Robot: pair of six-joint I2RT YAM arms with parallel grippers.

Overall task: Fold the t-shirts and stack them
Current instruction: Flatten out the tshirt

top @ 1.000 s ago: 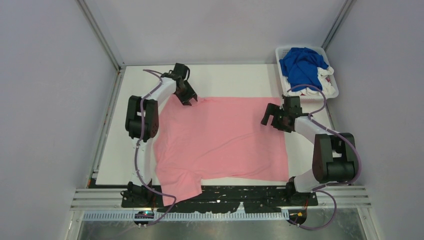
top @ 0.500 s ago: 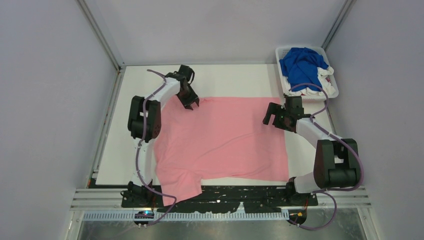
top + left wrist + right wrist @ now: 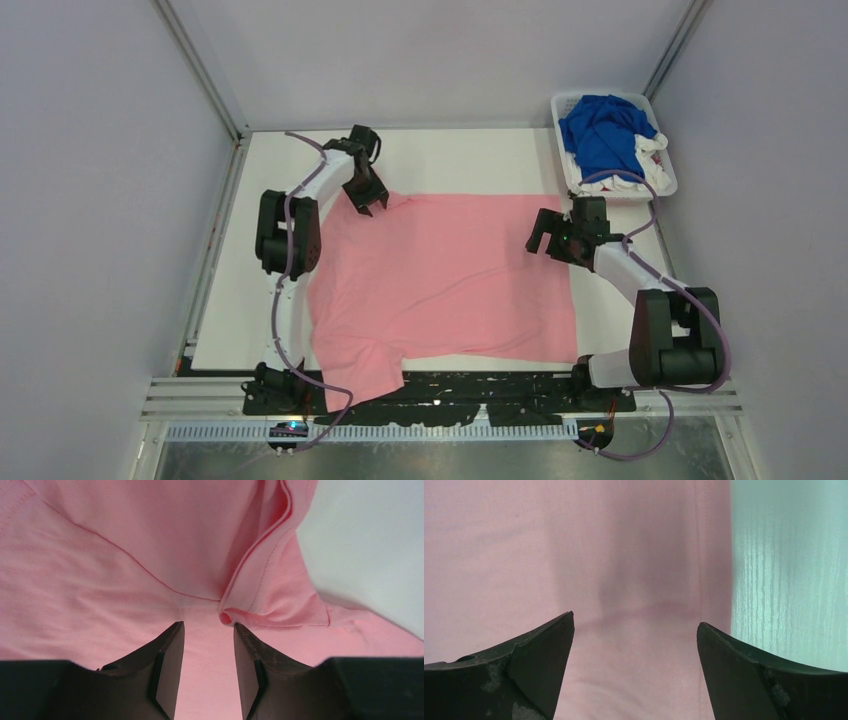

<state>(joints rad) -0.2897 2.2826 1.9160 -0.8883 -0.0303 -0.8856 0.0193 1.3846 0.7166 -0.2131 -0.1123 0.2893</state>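
Note:
A light pink t-shirt [image 3: 450,280] lies spread flat on the white table [image 3: 460,160], with one sleeve hanging over the near edge. My left gripper [image 3: 368,206] is open at the shirt's far left corner. In the left wrist view my left gripper [image 3: 207,626] has its jaws apart just above the cloth [image 3: 125,570], and a rolled fold of hem [image 3: 260,580] lies at the right fingertip. My right gripper [image 3: 536,236] is open wide over the shirt's right hem. The right wrist view shows my right gripper [image 3: 635,622] above the pink cloth [image 3: 574,545], empty.
A white slatted basket [image 3: 563,100] stands at the far right corner, holding a royal blue shirt [image 3: 600,130] on top of white ones [image 3: 640,178]. Bare table [image 3: 789,570] shows beside the shirt's right hem. Metal frame posts and walls enclose the table.
My left gripper moved a little right and nearer, then back left along the shirt's far left corner. My right gripper stayed nearly still while its elbow shifted right.

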